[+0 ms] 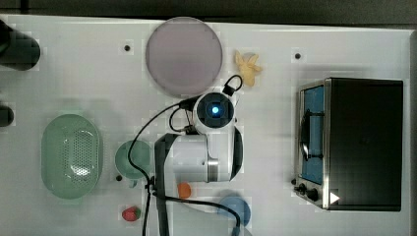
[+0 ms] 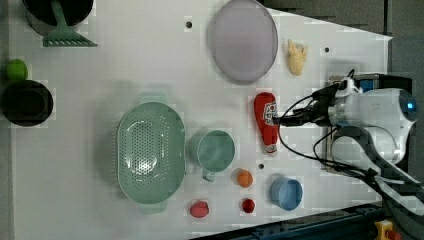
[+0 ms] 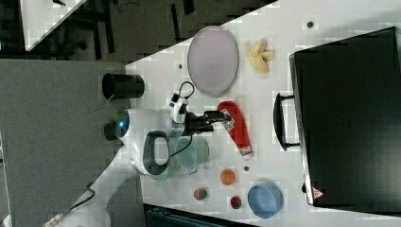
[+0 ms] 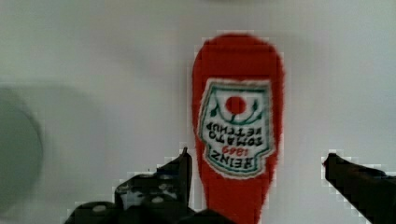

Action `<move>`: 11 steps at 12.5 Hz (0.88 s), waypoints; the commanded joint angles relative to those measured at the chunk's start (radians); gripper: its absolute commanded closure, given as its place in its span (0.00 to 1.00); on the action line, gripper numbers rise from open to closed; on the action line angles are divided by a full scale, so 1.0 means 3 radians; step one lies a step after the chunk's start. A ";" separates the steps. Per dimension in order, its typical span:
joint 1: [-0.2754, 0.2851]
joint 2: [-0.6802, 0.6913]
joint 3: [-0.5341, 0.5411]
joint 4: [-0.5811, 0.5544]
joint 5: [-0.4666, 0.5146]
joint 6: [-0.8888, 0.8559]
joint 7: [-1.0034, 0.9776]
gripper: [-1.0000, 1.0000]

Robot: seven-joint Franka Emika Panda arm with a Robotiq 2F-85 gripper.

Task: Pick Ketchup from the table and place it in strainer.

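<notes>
Green cup (image 2: 216,150) between Ketchup (image 2: 266,121) and strainer (image 2: 150,152) — apparently apart.

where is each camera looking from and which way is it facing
top view: overhead, straight down on the table; the arm's white body covers the middle.
left view: high, angled down; arm reaches in from the left view's right toward the Ketchup.
right view: high, opposite side; arm enters from the right view's left.
wrist view: on the wrist, down at the Ketchup between the open gripper.
Shared: left and right views both show the strainer.
</notes>
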 commanded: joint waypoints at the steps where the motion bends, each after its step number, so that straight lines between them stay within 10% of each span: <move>1: 0.0037 0.0148 0.0007 -0.0047 -0.0014 0.0284 -0.0033 0.00; 5: 0.0053 0.0373 0.0001 -0.0147 -0.0014 0.0594 0.0093 0.00; 9: 0.0058 0.0447 0.0002 -0.0139 -0.0014 0.0656 0.0124 0.39; 11: 0.0057 0.0375 0.0000 -0.0129 -0.0014 0.0648 0.0123 0.39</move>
